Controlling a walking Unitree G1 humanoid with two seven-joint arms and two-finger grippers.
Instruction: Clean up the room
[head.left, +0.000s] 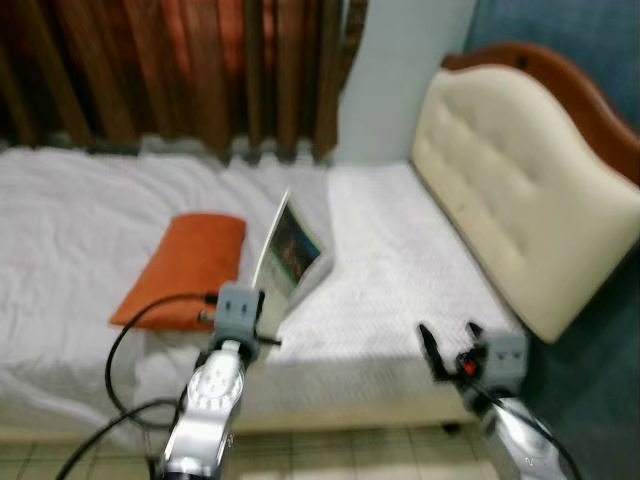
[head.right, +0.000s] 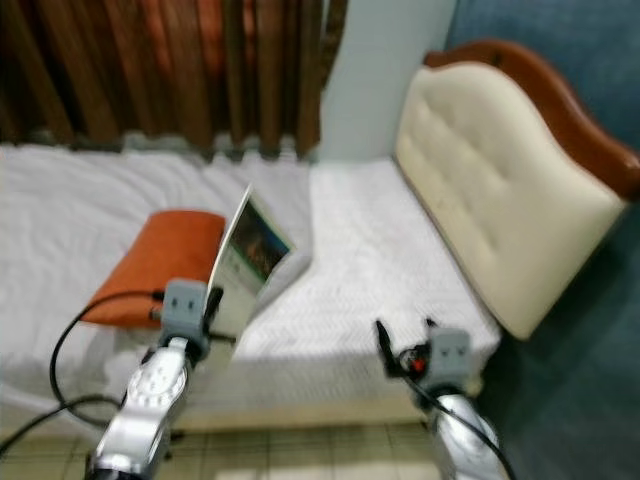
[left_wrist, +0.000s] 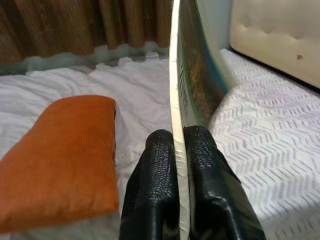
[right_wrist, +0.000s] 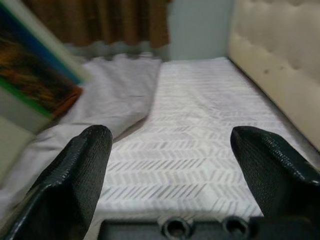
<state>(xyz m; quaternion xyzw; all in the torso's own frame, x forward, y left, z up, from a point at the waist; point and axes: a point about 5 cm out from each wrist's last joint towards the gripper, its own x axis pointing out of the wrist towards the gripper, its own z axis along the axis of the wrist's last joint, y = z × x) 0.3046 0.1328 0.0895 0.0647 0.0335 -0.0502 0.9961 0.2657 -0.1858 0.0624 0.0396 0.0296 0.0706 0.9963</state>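
Book (left_wrist: 186, 95) stands pinched edgewise between left gripper (left_wrist: 181, 150) jaws above bed (head.left: 400, 260).

An orange pillow (head.left: 185, 268) lies on white bedding (head.left: 70, 220); the mattress cover (right_wrist: 200, 145) shows a grey chevron weave, the headboard (head.left: 520, 180) cream with brown trim, the curtains (head.left: 170, 70) brown.

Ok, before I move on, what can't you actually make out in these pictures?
- Thin flat picture book in the left hand: cover picture and print too blurred to read in the head views; edge-on in the left wrist view.
- Orange rectangular pillow: near edge hidden behind the left arm and cable in the head views.
- Open right hand: the book at the right wrist view's edge is cut off and smeared.
- White bed: underside out of sight.
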